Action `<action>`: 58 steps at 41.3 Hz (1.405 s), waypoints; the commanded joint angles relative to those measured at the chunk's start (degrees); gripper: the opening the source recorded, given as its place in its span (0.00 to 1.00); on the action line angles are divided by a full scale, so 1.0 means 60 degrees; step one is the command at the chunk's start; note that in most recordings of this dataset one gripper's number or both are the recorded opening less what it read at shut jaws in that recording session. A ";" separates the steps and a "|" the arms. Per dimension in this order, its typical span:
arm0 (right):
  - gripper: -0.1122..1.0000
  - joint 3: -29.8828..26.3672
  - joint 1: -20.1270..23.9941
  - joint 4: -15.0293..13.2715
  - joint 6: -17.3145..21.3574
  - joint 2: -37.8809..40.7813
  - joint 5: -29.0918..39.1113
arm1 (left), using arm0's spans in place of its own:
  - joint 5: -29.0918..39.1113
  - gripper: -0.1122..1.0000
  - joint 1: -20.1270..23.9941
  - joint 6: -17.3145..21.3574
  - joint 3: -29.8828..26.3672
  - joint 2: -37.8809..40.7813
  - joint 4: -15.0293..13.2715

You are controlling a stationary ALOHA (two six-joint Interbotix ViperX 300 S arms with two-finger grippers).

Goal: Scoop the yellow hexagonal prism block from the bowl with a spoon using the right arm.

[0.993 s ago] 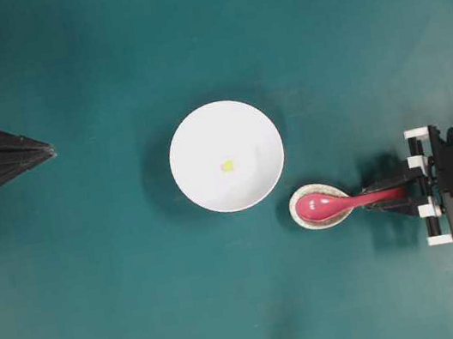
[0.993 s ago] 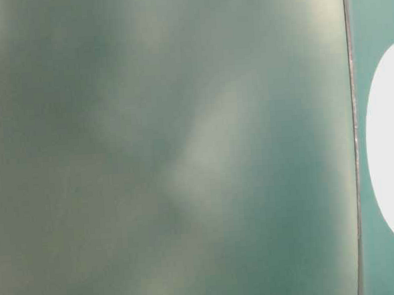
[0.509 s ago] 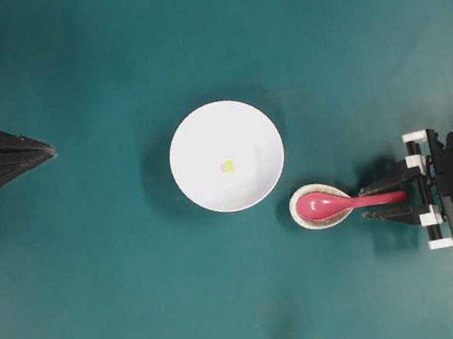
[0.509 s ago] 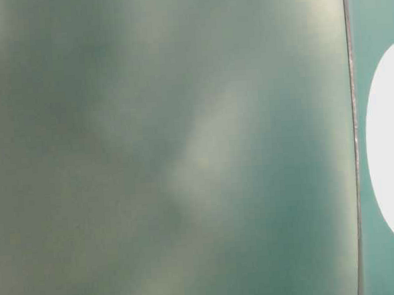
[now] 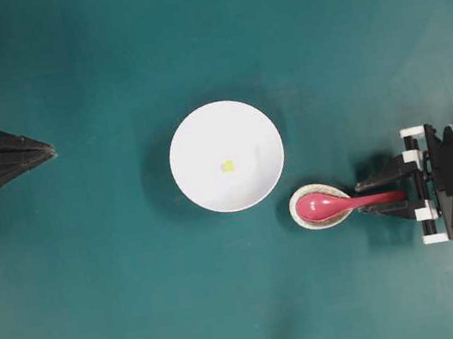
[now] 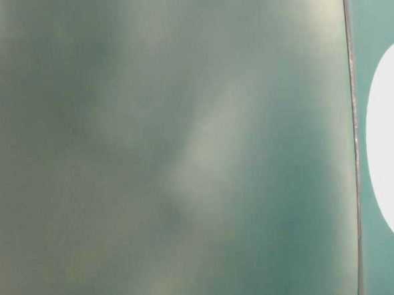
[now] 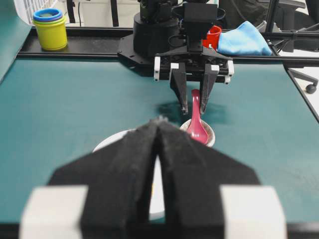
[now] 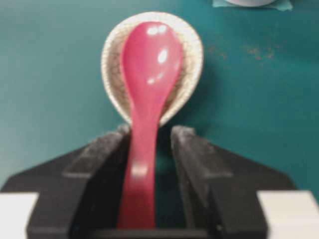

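Spoon (image 5: 336, 201) head rests in the small dish (image 5: 302, 218) toward the table's right edge, handle raised for your right claw (image 5: 385, 195), which straddles it spread while the block (image 5: 227, 166) waits mid-bowl (image 5: 195, 140).

No readable text, label, brand, number or sign appears in any view. The white bowl (image 5: 226, 156), the red-pink spoon (image 8: 148, 89) and the speckled dish (image 8: 112, 74) under it are unmarked.
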 commanded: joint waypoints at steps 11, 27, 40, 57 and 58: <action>0.49 -0.0132 -0.0015 -0.0029 -0.0015 -0.0088 -0.0044 | -0.0044 0.10 0.0029 -0.0015 -0.0264 0.0073 0.0029; 0.49 -0.0161 -0.0015 -0.0044 -0.0015 -0.0088 0.0088 | -0.0044 0.10 0.0029 -0.0015 -0.0264 0.0088 0.0029; 0.49 -0.0132 -0.0015 -0.0220 -0.0015 -0.0088 0.0088 | 0.0044 0.10 0.0029 -0.0015 -0.0264 0.0073 0.0029; 0.38 -0.0146 -0.0015 -0.0234 -0.0015 -0.0088 0.0044 | 0.0059 0.10 0.0029 -0.0015 -0.0264 0.0073 0.0029; 0.36 -0.0161 -0.0015 -0.0234 -0.0015 -0.0088 0.0044 | 0.0059 0.10 0.0029 -0.0015 -0.0264 0.0088 0.0029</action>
